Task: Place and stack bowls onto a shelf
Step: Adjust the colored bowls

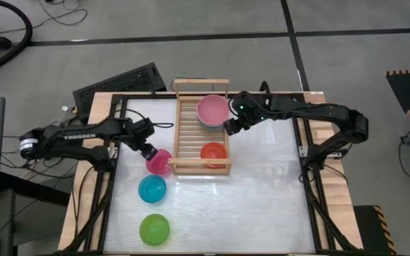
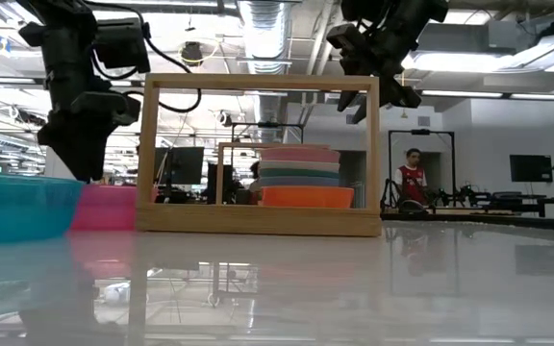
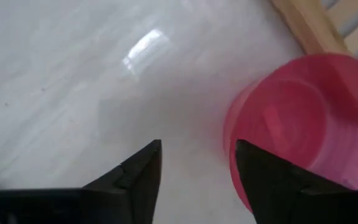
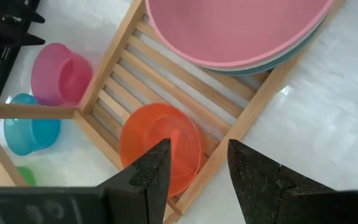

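Dark fingers of the left gripper (image 1: 148, 151) stand apart, empty, low over the white tabletop (image 1: 262, 185), just beside the magenta bowl (image 1: 159, 162); in the left wrist view one finger (image 3: 272, 177) overlaps that bowl's rim, though contact cannot be told. White lettering "TROSSEN" reads on the left arm (image 1: 77, 138). The magenta bowl sits on the table against the shelf's near left corner.

Right gripper (image 1: 231, 128) hangs above the right rail of the wooden shelf (image 1: 188, 128), fingers apart, nothing between them. Right wrist view looks past them onto the orange bowl (image 4: 160, 148), which rests on the slats at the shelf's near end.

At the far end of the shelf: a stack of larger bowls (image 2: 299, 169), pink on top (image 1: 213, 110), teal and pale edges showing beneath in the low view.

Off the shelf, on the table: cyan bowl (image 1: 152, 188) near the magenta one, green bowl (image 1: 154, 229) nearer the front edge.

Surroundings: a black keyboard (image 1: 119, 82) behind the table's left corner; a person in red (image 2: 411, 179) standing far back in the room; monitors beyond.
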{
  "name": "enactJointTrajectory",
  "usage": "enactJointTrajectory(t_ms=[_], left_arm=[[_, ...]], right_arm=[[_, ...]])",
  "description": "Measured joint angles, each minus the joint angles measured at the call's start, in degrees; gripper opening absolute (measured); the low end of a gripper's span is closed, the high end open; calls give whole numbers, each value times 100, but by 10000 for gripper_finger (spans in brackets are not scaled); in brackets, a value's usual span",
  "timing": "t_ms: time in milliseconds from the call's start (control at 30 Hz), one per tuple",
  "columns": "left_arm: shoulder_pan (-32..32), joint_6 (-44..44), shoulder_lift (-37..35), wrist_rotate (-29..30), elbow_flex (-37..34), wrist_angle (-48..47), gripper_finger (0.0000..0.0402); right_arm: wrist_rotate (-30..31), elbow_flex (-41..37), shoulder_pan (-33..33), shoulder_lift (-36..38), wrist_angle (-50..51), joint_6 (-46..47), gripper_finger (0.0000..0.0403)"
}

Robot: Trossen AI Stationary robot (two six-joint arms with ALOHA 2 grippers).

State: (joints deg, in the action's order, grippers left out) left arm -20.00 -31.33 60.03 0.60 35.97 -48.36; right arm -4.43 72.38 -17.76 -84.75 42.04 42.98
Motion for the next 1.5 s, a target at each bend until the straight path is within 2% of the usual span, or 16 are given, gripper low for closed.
enactJointTrajectory(t_ms=[133,333,567,667,767,900,1033,1133,1300,1400,1500], left_arm=[[12,-179,-25,60,-24,-48,166],[12,-194,-452,73,357,-262,133],[12,-486,-1032,21,1138,-714,128],[59,-584,-1268,-294,1469,-736,128],[400,-767,-1369,-803,1856,-943,127],[1475,-1206,-1210,-967,2385,-1846,107],[3077,-1842,-1007,-880,2552,-1857,81],[4410,-2476,-734,-475,2552,-1736,72],[6752,-3632,38,614,2515,-1787,54],[7689,-4512,666,891,2451,-1837,31],[8312,-5201,1356,931,2449,-1780,6]], right_arm=[[0,0,1,0,-46,-6,182],[-88,-1,365,89,-501,-680,182],[-121,0,1059,417,-1764,-1791,182],[6,0,1318,444,-2020,-2222,182],[0,0,1540,404,-2046,-2383,182],[4,-2,1849,385,-1950,-2359,182],[70,-2,2157,385,-2040,-1907,182],[361,-2,2391,385,-2027,-1405,182],[1125,-2,2838,385,-2039,-711,182],[1541,-2,3075,385,-2056,-354,182],[1905,-2,3274,385,-2183,-123,182]])
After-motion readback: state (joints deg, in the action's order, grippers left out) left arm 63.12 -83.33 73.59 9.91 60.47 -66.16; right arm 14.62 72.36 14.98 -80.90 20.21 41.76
